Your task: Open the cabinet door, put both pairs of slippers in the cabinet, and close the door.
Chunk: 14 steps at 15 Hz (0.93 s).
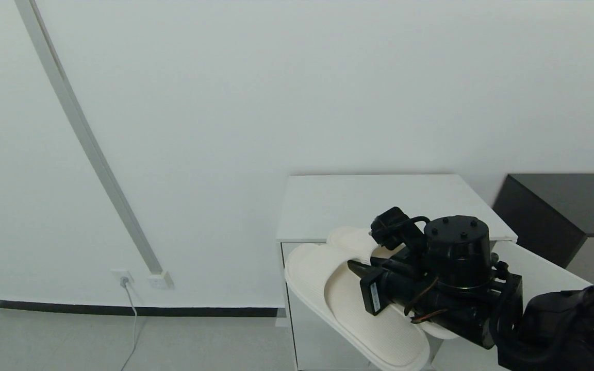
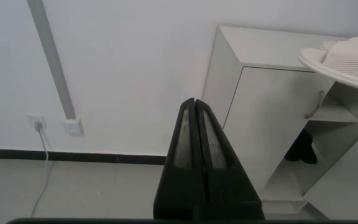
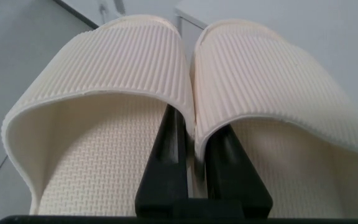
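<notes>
a plain white wall (image 1: 297,87) fills the background, crossed by a slanting grey strip (image 1: 85,134) that runs down to two sockets (image 1: 142,279), one with a cable (image 1: 133,319) hanging to the pale floor (image 1: 70,345). a dark baseboard (image 1: 121,310) runs along the foot of the wall. against the wall stands the white cabinet (image 1: 374,206), and just to its right is a dark block (image 1: 560,206) of furniture.

the cabinet's door (image 1: 549,278) on the right side stands swung open toward the robot. in the left wrist view the shelves (image 2: 329,116) inside are exposed, with a dark thing (image 2: 303,149) on a lower shelf that is too small to make out.

the right gripper (image 3: 194,134) is clamped on one pair of cream slippers (image 1: 374,330). one finger is tucked into each slipper, and the inner edges of the two are pinched together between them. the pair hangs in the air side by side, just in front of the cabinet's top front edge, outside the shelves and touching nothing else that can be seen.

the left gripper (image 2: 194,109) has its fingers pressed flat together with nothing between them. it is held in the air to the left of the cabinet, facing the wall.
</notes>
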{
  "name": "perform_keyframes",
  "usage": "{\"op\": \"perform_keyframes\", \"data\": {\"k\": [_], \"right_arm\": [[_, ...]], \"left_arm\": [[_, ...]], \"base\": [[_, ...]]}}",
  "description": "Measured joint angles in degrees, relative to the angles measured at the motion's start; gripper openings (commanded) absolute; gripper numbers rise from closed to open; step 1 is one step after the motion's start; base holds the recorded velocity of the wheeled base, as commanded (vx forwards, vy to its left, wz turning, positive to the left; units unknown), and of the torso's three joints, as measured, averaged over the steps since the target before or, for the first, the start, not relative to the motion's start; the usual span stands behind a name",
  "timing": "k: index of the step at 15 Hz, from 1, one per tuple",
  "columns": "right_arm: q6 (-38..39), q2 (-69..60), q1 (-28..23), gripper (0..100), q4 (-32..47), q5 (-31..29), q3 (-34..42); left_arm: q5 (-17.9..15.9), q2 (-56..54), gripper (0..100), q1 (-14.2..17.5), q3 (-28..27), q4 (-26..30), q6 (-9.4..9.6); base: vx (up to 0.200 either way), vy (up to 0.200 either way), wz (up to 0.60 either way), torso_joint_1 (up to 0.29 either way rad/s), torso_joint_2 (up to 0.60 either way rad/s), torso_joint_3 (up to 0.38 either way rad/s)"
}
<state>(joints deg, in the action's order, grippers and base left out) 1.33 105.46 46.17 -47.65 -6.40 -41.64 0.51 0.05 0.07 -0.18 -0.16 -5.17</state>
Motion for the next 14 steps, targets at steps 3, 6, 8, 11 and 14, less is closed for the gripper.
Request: {"op": "perform_keyframes", "data": {"k": [3,6,8,11,14], "right_arm": [[0.0,0.38,0.27,0,-0.71,0.06,0.17],[0.0,0.51,0.39,0,-0.77,0.0,0.17],[0.0,0.77,0.41,0,-0.77,0.02,0.06],[-0.02,1.07,0.88,0,-0.73,-0.02,0.16],[0.04,1.29,0.8,0,-0.71,-2.77,0.27]], "left_arm": [[0.0,0.0,0,-0.05,0.0,0.0,0.0],[0.0,0.0,0,0.0,0.0,0.0,-0.02],[-0.05,0.0,0,0.0,0.0,0.02,0.0],[-0.07,0.0,0,-0.05,0.0,0.02,0.06],[-0.16,0.0,0,0.06,0.0,0.05,0.09]], "base": [[0.0,0.0,0.0,0.0,0.0,0.0],[0.0,0.0,0.0,0.0,0.0,0.0],[0.0,-0.1,0.0,0.001,0.0,-0.001],[0.0,-0.2,0.0,0.004,0.0,0.005],[0.0,-0.2,0.0,0.007,0.0,0.001]]}}
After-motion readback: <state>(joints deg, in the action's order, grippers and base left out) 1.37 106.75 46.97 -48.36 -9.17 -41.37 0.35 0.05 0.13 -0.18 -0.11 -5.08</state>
